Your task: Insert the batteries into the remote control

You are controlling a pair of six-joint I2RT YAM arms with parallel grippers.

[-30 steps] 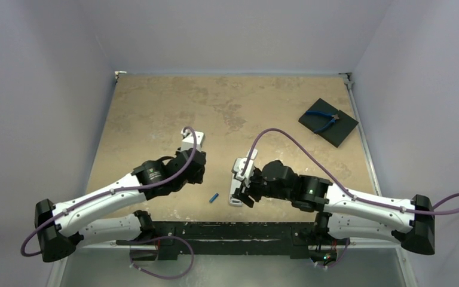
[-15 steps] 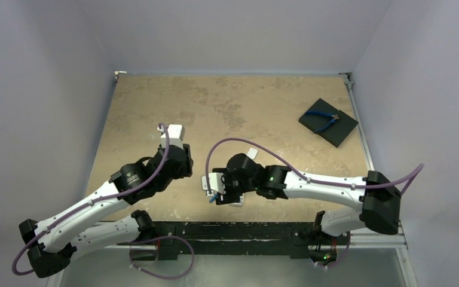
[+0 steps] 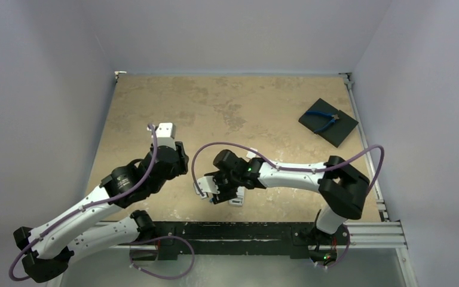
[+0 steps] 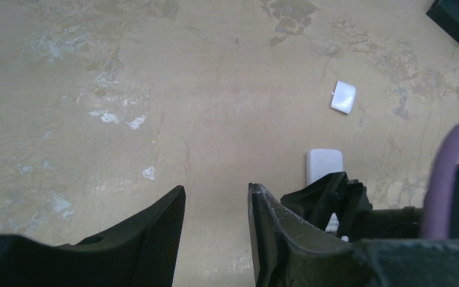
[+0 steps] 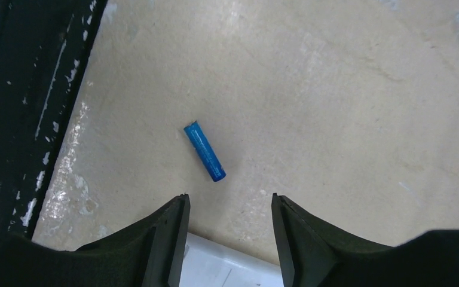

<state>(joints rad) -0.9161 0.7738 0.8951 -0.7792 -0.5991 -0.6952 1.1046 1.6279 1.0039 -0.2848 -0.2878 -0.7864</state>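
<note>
Just left of the remote control (image 4: 324, 164), the blue battery (image 5: 204, 150) lay loose on the desk (image 3: 227, 107). The right hand (image 5: 228, 200) hovered over it, jaws spread wide and gripping nothing, lined up, by the look of it, to straddle that little cylinder for a pick. The remote lay flat, partly tucked under that wrist, handy for a short carry. Beyond the remote sat a small white piece (image 4: 343, 97), likely its battery cover. The left hand (image 4: 215, 230), also parted and empty, hung further left of the remote, leaving room. The dark battery was nowhere I could see.
</note>
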